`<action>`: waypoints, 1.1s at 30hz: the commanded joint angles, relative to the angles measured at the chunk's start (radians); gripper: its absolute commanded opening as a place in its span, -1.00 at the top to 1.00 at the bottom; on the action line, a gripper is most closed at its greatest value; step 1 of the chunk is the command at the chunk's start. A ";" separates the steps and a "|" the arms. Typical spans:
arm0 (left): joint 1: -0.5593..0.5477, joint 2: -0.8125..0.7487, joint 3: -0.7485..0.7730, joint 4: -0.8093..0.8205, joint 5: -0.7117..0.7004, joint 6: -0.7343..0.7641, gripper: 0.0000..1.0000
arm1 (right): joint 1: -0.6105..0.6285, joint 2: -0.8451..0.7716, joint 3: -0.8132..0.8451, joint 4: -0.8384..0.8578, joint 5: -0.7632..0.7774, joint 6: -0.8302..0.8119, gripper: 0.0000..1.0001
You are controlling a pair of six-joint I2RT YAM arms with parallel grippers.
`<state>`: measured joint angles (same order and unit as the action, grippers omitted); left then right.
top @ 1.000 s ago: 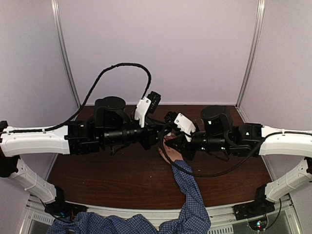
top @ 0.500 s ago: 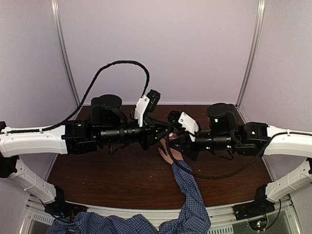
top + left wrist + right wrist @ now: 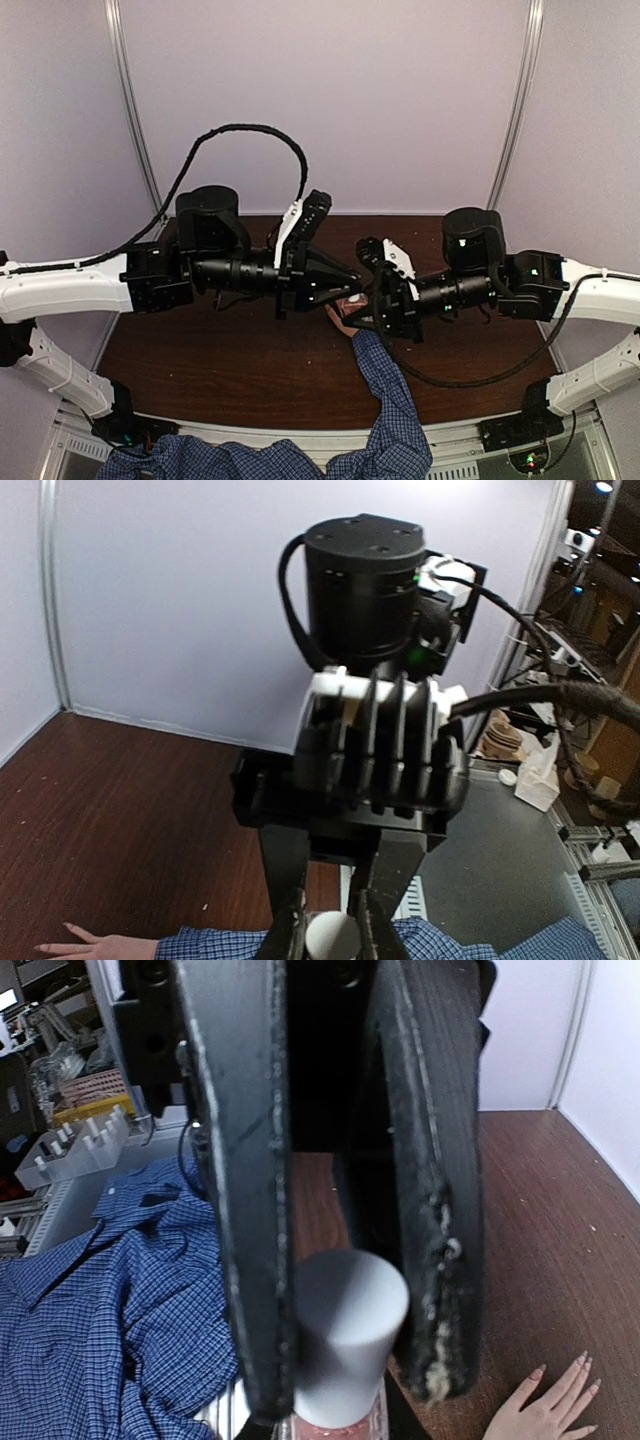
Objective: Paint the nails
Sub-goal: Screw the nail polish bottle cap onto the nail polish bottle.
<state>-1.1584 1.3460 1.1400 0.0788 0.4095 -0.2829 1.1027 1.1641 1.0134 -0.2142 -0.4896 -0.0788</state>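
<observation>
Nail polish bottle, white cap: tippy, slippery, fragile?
Nail-polish bottle looks small: probably light, easy to tip. Its white cap is smooth and round, so it may slip or twist when pinched. Pink-filled body possibly glass, breakable.

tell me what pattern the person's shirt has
The shirt is a small blue check, clearest in the right wrist view.

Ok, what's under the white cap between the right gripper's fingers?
Directly below the white cap, a sliver of the pink polish bottle shows. Its lower body lies past the picture's edge, unseen.
</observation>
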 commanded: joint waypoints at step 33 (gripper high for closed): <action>0.016 -0.085 -0.023 -0.029 -0.298 -0.043 0.13 | 0.008 0.015 0.016 0.038 0.356 0.028 1.00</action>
<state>-1.1450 1.2274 1.1133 0.0547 0.2203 -0.3019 1.1057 1.1660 1.0122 -0.1703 -0.3061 -0.0818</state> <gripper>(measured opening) 0.432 0.211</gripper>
